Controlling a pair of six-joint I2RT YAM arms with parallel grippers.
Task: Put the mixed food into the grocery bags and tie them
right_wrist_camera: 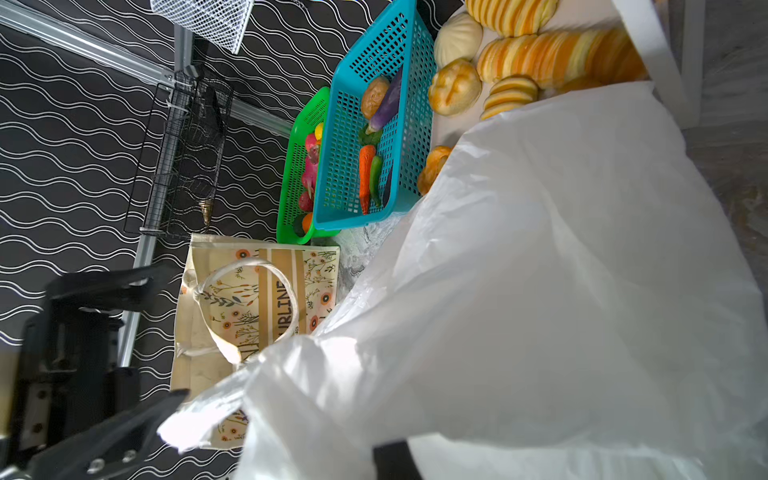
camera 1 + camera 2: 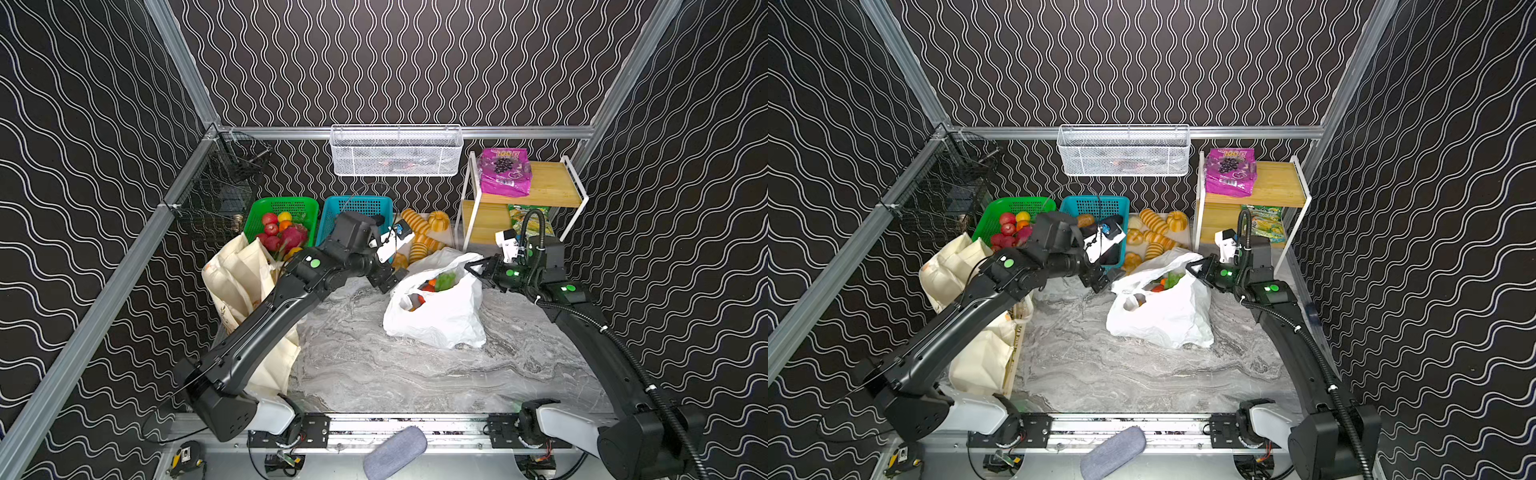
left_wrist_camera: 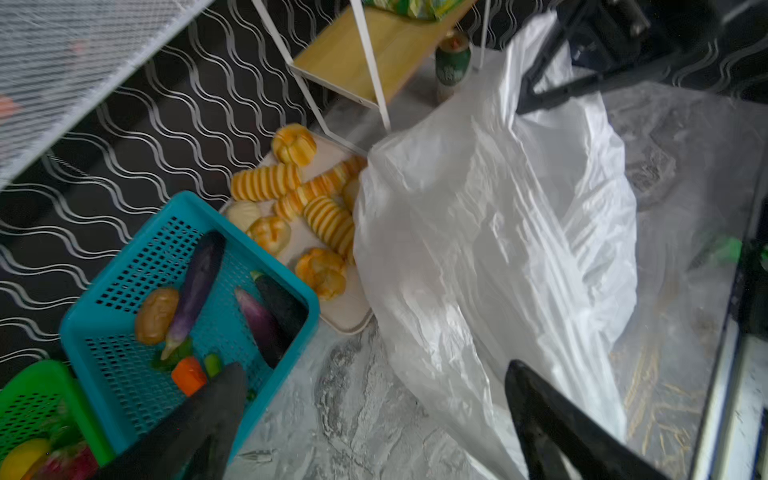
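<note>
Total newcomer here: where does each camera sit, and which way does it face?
Both top views: high in front, looking down on the marble table and white plastic bag; both arms show, left end effector open, right end effector pinching the bag.
Left wrist: on that arm, facing bag and teal basket; its open fingers show.
Right wrist: on that arm, facing across the bag to the canvas tote; left end effector shows.
Wrist views share: bag, basket, toy breads.
</note>
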